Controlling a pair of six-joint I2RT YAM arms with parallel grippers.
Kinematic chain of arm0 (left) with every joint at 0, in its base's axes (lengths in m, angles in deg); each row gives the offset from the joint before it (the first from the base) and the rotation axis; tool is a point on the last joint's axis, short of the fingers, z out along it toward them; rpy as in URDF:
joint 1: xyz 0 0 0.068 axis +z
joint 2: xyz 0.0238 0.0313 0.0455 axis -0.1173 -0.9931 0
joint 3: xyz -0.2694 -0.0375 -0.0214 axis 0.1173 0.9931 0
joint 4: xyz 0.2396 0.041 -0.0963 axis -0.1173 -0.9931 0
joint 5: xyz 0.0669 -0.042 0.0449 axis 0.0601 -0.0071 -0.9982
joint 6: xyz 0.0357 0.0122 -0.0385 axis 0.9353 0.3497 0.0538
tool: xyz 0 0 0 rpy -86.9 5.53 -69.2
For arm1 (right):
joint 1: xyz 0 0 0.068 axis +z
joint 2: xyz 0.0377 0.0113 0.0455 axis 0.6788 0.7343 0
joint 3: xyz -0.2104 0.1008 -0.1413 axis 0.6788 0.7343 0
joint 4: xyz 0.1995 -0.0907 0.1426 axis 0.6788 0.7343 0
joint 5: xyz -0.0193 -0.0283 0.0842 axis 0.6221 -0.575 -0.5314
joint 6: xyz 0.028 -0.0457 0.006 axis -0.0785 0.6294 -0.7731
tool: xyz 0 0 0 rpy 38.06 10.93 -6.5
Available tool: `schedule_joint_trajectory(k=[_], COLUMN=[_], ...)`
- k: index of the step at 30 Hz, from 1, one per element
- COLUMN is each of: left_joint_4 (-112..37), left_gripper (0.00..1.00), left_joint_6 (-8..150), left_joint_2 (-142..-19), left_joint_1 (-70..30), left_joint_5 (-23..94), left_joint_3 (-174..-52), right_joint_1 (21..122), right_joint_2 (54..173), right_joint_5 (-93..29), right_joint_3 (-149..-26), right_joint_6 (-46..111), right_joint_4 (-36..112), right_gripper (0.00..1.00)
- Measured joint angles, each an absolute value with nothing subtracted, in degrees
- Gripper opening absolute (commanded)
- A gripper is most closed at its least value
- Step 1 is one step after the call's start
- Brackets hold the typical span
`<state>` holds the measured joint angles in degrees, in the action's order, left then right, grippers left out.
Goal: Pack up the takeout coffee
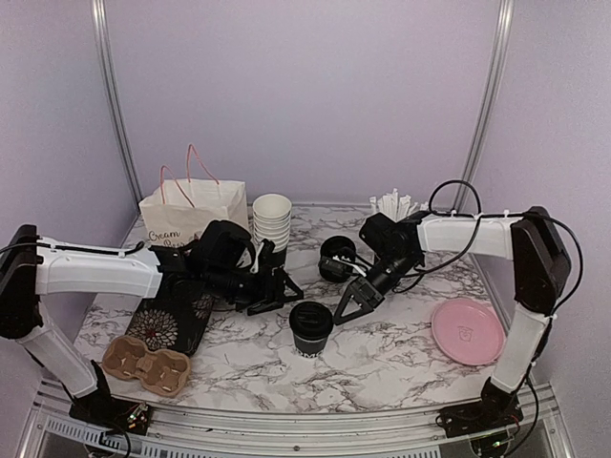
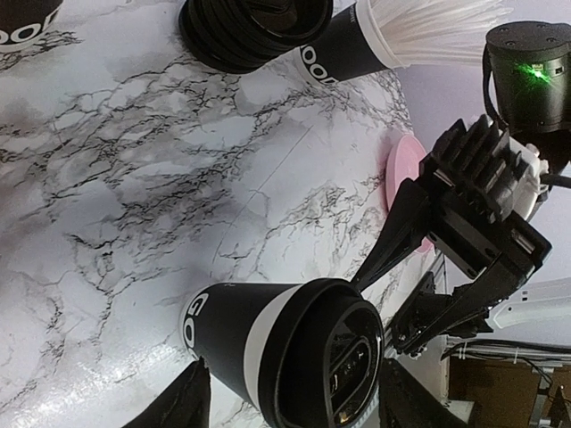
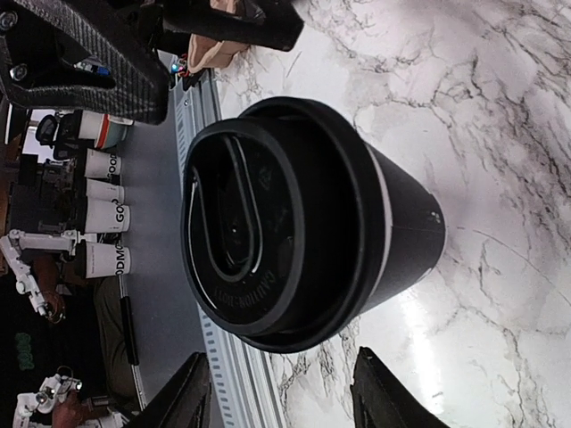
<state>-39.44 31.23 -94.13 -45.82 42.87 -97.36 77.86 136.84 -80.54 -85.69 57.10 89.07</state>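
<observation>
Coffee sits between the two hands right now. The lidded takeout coffee (image 1: 311, 327) stands upright on the marble table (image 1: 401, 367), long axis straight up, lid on top.

The right gripper (image 1: 344, 310) points at it from the side with its jaws spread and nothing in them. The cup lies directly ahead of its fingertips, just beside them and, as far as we can see, untouched. In its wrist view the cup's body lines up with the gap between the two fingers.

The left gripper (image 1: 277, 296) faces the cup from the opposite side, also spread and empty. The cup is ahead of its fingertips too, perhaps a touch further off, so we'd call the right hand the nearer one, though only narrowly.

The cardboard carrier (image 1: 145, 363) lies well back behind the left hand, down by that arm's base, far across from the right hand.

Whichever hand takes it, we reckon the grip has to come in level and side-on across the cup's waist below the lid, because the cup is vertical. The other hand, directly opposite, will need to keep clear.
</observation>
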Motion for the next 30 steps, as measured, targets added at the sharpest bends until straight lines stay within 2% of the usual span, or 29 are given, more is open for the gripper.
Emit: schedule_joint_trajectory(k=[6, 16, 24, 30], left_joint_4=[-33.4, -32.2, -34.9, -39.7], left_gripper=[0.65, 0.63, 0.6, 0.54], left_joint_6=[30.2, 29.7, 29.0, 26.8], left_joint_2=[-94.5, -93.4, -87.9, -84.5], left_joint_1=[-46.1, -49.7, -52.4, -52.9], left_joint_5=[46.4, 47.7, 45.7, 39.7], left_joint_3=[-95.7, -94.2, -92.7, -91.5], right_joint_1=[78.4, 75.3, 74.6, 74.5], right_joint_2=[138.3, 140.2, 140.3, 140.0], right_joint_5=[-80.9, -80.8, -80.4, -80.1], right_joint_3=[-86.4, -90.3, -90.3, -89.8], right_joint_6=[57.1, 57.1, 57.2, 57.1], right_joint_4=[89.5, 89.7, 89.8, 89.6], right_gripper=[0.48, 0.47, 0.47, 0.47])
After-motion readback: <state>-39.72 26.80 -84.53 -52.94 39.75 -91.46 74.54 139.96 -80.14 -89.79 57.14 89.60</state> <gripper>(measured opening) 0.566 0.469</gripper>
